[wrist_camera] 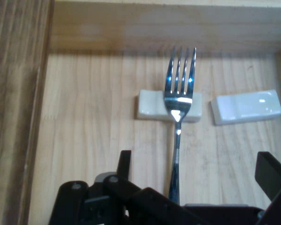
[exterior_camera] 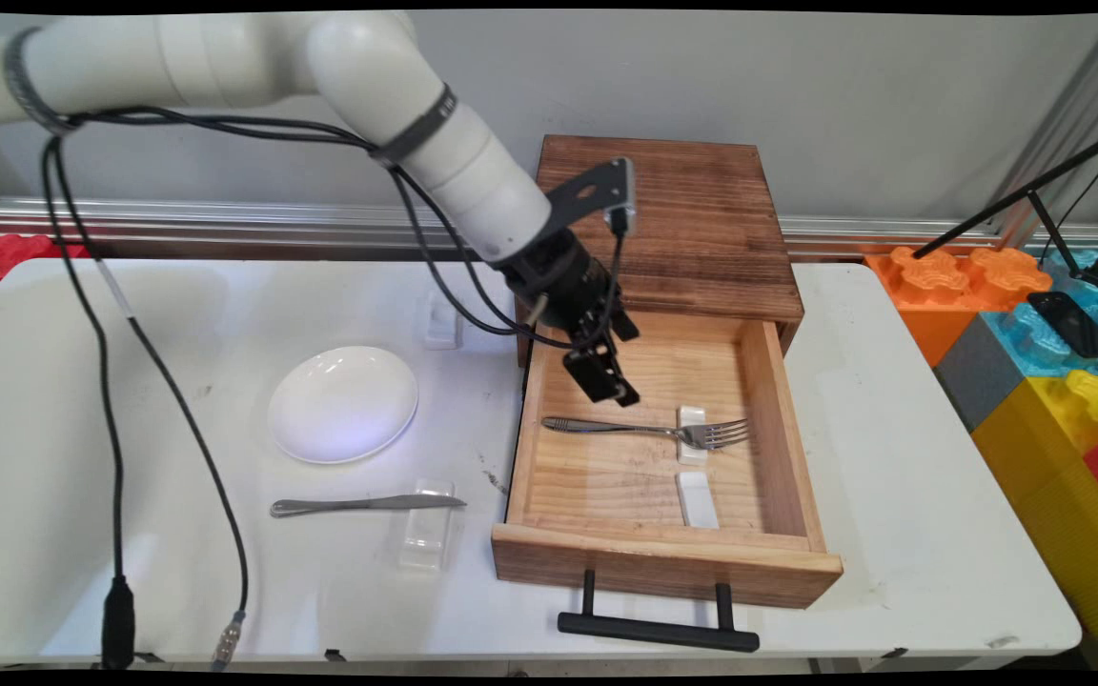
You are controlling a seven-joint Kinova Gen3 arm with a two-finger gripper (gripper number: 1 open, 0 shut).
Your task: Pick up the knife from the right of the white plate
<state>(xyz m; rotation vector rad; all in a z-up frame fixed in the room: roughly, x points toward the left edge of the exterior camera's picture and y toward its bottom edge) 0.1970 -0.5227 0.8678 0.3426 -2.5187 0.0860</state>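
A: Black fingers, spread wide apart with nothing between them. The gripper (exterior_camera: 614,376) hangs above the open wooden drawer (exterior_camera: 766,381), well clear of the fork (exterior_camera: 649,431).

B: And how does the fork lie?

A: Flat along the drawer floor, its neck propped on a small white rest (exterior_camera: 691,425), tines towards the drawer's right wall. In the hand view the fork (wrist_camera: 179,112) runs straight up between the two fingers (wrist_camera: 125,164). A second white rest (exterior_camera: 698,498) sits just beside the first, nearer the drawer front.

B: How would it handle?

A: Polished steel, I'd judge: stiff, light, slippery. The slim handle, lifted slightly off the wood near the rest, looks the best place to pinch.

B: Outside the drawer?

A: On the table, a white plate (exterior_camera: 343,403) and a knife (exterior_camera: 366,504) on a clear rest (exterior_camera: 425,538).
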